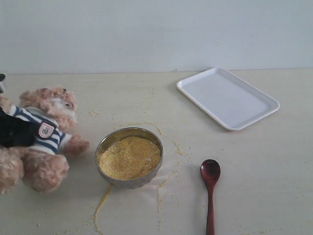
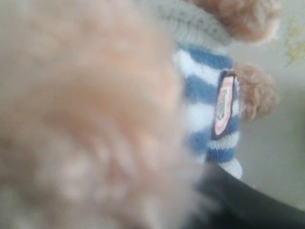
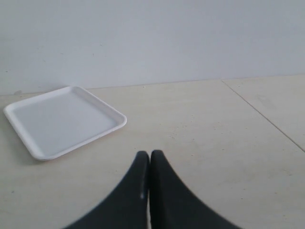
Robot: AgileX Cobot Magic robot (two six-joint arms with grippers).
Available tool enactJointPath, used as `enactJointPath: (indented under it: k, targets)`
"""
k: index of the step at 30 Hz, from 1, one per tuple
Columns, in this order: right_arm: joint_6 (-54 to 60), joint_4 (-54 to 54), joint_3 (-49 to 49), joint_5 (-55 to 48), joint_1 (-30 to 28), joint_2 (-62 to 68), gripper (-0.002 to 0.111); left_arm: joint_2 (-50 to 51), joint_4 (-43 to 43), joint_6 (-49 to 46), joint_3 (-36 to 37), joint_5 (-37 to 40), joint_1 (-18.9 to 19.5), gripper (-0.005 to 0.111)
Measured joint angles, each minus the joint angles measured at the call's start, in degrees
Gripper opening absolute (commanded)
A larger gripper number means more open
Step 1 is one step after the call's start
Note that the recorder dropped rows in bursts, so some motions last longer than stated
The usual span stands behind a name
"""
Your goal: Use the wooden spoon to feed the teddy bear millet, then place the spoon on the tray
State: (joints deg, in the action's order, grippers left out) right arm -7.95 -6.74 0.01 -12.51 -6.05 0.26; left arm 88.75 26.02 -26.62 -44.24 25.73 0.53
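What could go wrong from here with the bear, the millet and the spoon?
The millet fills the metal bowl nearly to the rim, with grains already strewn on the table; scooping may spill more.
The teddy bear, with the left gripper at its torso, sits close to the bowl; shifting it might knock the bowl.
The wooden spoon lies flat; its thin handle may slip a pinch.

Soft even light, faint shadows; left wrist view: teddy bear [image 2: 95, 119] fur blurred.

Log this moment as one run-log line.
left gripper: gripping teddy bear | right gripper: shut, empty | wooden spoon: untouched, beside bowl | millet: in bowl, some spilled | tray: empty
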Motion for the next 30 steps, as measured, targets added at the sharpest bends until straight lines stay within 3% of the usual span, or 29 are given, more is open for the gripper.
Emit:
enactJointPath:
  k: [7, 11, 15, 19, 26, 30]
  targets:
    - [0.00, 0.00, 0.00, 0.00, 0.00, 0.00, 0.000, -17.44, 0.81, 1.01, -2.74, 11.55, 6.73, 0.005]
    - [0.00, 0.00, 0.00, 0.00, 0.00, 0.00, 0.000, -24.09, 4.09, 0.82, -1.71, 18.24, 8.04, 0.005]
    - [0.00, 0.00, 0.00, 0.00, 0.00, 0.00, 0.000, -29.26, 13.68, -4.08, 3.81, 19.44, 8.31, 0.005]
    - [0.00, 0.00, 0.00, 0.00, 0.00, 0.00, 0.000, -31.10, 22.62, -11.12, 9.40, 19.32, 8.31, 0.005]
    - [0.00, 0.00, 0.00, 0.00, 0.00, 0.00, 0.000, -31.20, 24.20, -16.17, 12.51, 20.09, 10.63, 0.005]
    - [0.00, 0.00, 0.00, 0.00, 0.00, 0.00, 0.000, -31.20, 28.92, -20.95, 13.46, 21.24, 10.01, 0.005]
